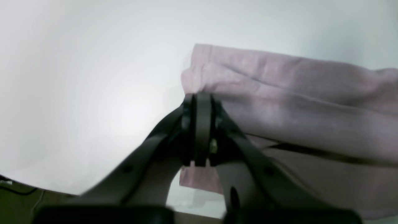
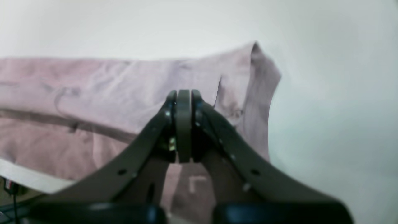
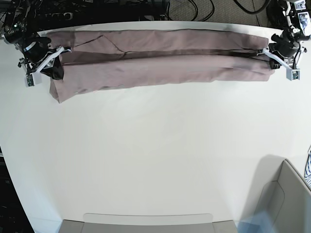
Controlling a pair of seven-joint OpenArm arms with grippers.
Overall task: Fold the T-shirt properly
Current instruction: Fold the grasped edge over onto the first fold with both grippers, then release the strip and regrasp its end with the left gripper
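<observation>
One T-shirt (image 3: pixel 160 60), mauve-pink, soft, creased, stretched as a long folded band along the far edge of the white table (image 3: pixel 155 160). Two claws: left claw (image 1: pixel 202 96) pinched on one end, right claw (image 2: pixel 183 93) pinched on the other. Broad bare table in front; grey bin (image 3: pixel 286 194) at the near corner.

Light: bright, even, from overhead | glare: white surface (image 3: pixel 155 145) washed out | shadows: faint, soft | wrist views: blurred, soft focus, edges bowed | base view: sharper
</observation>
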